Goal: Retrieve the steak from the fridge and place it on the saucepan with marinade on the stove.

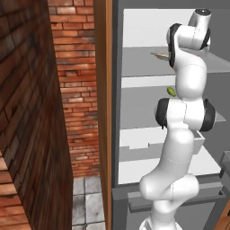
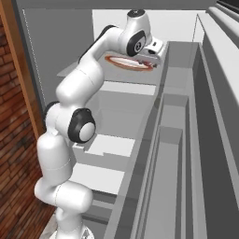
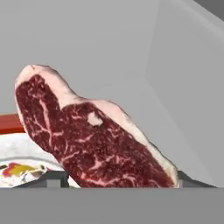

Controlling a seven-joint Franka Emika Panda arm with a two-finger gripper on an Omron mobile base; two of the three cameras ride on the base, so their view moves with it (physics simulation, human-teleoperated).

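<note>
The steak (image 3: 96, 140), a marbled dark red slab with a pale fat edge, lies close up on an orange-rimmed white plate (image 3: 9, 124) on an upper shelf of the open fridge (image 1: 143, 27). My gripper (image 3: 118, 179) is down at the steak, open, with one dark fingertip (image 3: 50, 177) on each side of its near end and small gaps to the meat. In the right base view the gripper (image 2: 151, 58) is over the right part of the plate (image 2: 123, 63). In the left base view the arm hides the hand, and the plate's edge (image 1: 159, 55) shows beside it.
A small green fruit (image 1: 171, 91) sits on the shelf below. The open fridge door with its bins (image 2: 177, 140) stands along the right. A wooden panel (image 1: 103, 112) and a brick wall (image 1: 27, 112) close the left side. The fridge's grey side wall (image 3: 188, 87) is near the steak.
</note>
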